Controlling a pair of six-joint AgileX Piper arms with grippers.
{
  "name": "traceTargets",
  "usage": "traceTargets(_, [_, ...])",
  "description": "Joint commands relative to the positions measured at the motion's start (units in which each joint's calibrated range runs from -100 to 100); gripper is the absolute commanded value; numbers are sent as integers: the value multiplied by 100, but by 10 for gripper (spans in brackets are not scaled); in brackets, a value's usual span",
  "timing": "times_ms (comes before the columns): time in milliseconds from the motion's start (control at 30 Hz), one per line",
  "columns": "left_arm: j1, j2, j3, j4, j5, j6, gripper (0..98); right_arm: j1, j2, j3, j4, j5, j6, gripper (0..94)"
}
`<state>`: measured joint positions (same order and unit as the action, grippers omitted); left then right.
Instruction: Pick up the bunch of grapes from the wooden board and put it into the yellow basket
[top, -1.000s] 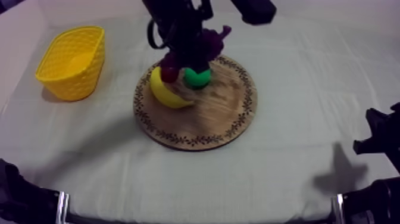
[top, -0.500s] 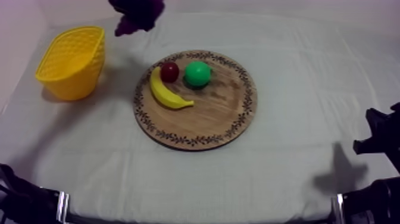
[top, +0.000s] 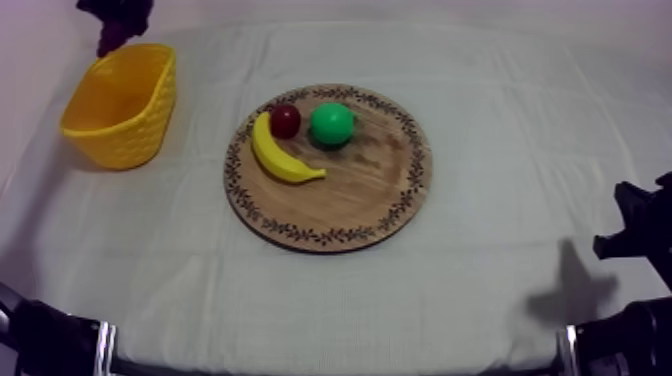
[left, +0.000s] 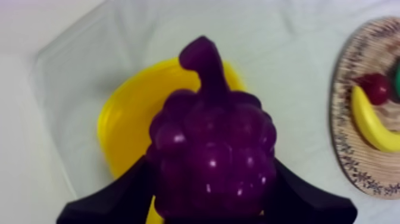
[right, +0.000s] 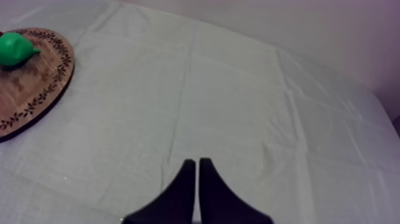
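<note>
Purple bunch of grapes clamped firmly in my left gripper
Directly beneath that claw sits the yellow basket; my right gripper fingers together, empty

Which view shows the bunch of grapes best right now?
Left wrist view: the bunch of grapes is large and clear, held in the left gripper over the yellow basket. The top view shows a dark sliver of it at the far edge beyond the basket. The right wrist view faces the cloth and wooden board.
</note>
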<state>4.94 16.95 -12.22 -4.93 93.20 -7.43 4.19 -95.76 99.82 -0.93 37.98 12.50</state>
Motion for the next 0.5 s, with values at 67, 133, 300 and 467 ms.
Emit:
traceTargets(67, [-363,2,41,5,-8,56,488,2,0,-4,-2,0,-12,3])
traceTargets(133, [-429,25,58,13,-8,73,488,2,0,-4,-2,0,-12,3])
traceTargets(300, [-486,177,173,29,-23,111,499,2,0,-4,-2,0,-12,3])
traceTargets(467, [-487,406,441,89,-198,163,514,2,0,-4,-2,0,-12,3])
